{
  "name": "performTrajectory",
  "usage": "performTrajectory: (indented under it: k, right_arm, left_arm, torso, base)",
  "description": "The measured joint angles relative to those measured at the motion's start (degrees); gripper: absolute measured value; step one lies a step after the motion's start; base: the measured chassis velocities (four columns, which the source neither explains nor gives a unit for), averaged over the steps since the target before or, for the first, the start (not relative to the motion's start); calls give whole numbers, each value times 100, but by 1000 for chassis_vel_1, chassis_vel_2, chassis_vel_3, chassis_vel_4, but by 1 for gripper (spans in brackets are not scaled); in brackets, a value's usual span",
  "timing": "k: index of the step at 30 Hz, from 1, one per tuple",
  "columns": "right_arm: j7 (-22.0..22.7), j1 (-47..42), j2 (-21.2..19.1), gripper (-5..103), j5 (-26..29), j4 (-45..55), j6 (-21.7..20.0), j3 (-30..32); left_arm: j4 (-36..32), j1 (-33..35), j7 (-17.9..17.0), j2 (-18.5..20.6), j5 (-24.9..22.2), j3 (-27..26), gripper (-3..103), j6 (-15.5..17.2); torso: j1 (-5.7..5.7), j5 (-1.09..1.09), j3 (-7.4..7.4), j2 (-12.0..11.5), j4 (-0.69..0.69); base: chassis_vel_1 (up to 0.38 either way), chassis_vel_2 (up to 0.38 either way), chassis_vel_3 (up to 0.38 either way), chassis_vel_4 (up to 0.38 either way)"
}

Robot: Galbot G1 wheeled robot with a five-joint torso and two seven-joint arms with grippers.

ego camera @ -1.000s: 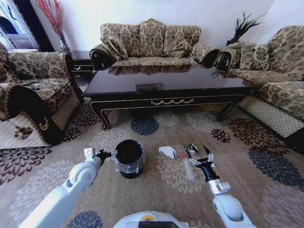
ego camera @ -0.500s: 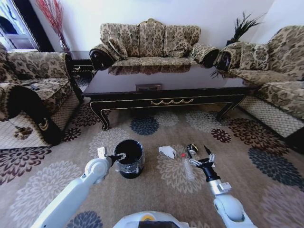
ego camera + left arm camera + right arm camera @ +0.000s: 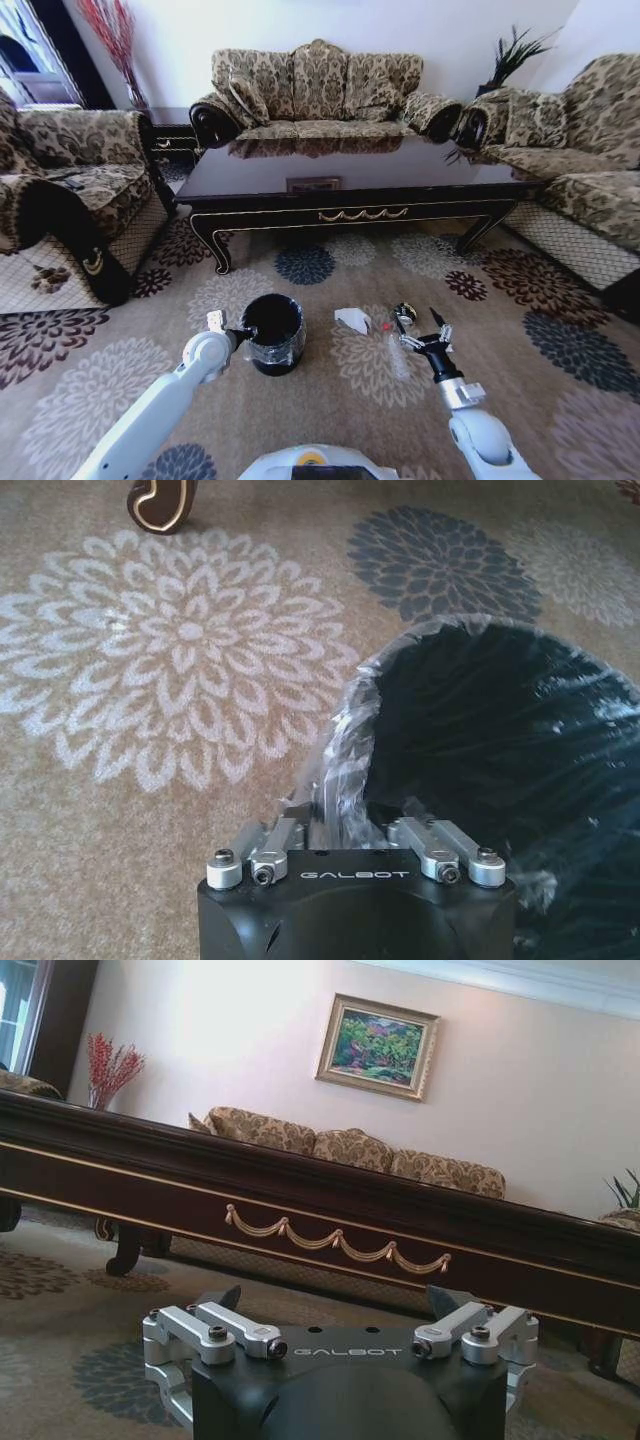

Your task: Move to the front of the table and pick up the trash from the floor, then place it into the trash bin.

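Closing in on the trash bin (image 3: 272,334), the left gripper (image 3: 237,333) is now pinching its liner rim; right gripper (image 3: 426,330) is hovering splayed above floor trash (image 3: 352,320), none yet binned.

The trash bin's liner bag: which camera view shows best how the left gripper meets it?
The left wrist view: the left gripper is closed on the clear liner bag at the trash bin's rim. The head view shows the whole bin with that gripper at its side. The right wrist view faces the table.
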Motion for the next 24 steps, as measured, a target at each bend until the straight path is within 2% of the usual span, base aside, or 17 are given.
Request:
performTrajectory:
  k: [3, 4, 5, 6, 8, 9, 14, 18, 24]
  right_arm:
    - [85, 46, -19, 100, 24, -64, -82, -6]
    - [144, 69, -32, 100, 24, -104, -149, -8]
    - [231, 94, -53, 100, 15, -156, -283, -5]
    - [231, 94, -53, 100, 15, -156, -283, -5]
    - [378, 141, -116, 100, 83, -225, -549, 2]
    - [524, 210, -179, 100, 196, -299, -768, -4]
    - [907, 584, -331, 100, 504, -757, -1142, -64]
    - [1358, 1214, -448, 100, 1165, -1681, -1574, -219]
    - [1347, 1755, -543, 100, 1444, -2700, -1648, -358]
  left_arm:
    - [-102, 99, -25, 59, -68, -123, 21, 50]
    - [-148, 158, -45, 82, -91, -196, 21, 81]
    - [-210, 249, -69, 112, -116, -317, 15, 112]
    - [-210, 249, -69, 112, -116, -317, 15, 112]
    - [-335, 413, -140, 173, -188, -542, 5, 189]
    - [-445, 522, -177, 231, -264, -689, 5, 236]
    - [-753, 832, -312, 473, -410, -1067, 4, 375]
    - [-1033, 1000, -385, 749, -596, -1416, 4, 460]
    - [-1154, 955, -398, 912, -722, -1569, 4, 467]
  torso:
    - [0, 0, 0, 0, 1]
    - [0, -1, 0, 0, 1]
    - [0, -1, 0, 0, 3]
    - [0, -1, 0, 0, 3]
    - [0, 0, 0, 0, 3]
    - [0, -1, 0, 0, 0]
    - [0, 2, 0, 0, 4]
    - [0, 0, 1, 0, 4]
    - [0, 0, 1, 0, 2]
  base:
    - [0, 0, 0, 0]
    - [0, 0, 0, 0]
    - [0, 0, 0, 0]
    - [0, 0, 0, 0]
    - [0, 0, 0, 0]
    - [0, 0, 0, 0]
    - [0, 0, 0, 0]
    - [0, 0, 0, 0]
    - [0, 0, 0, 0]
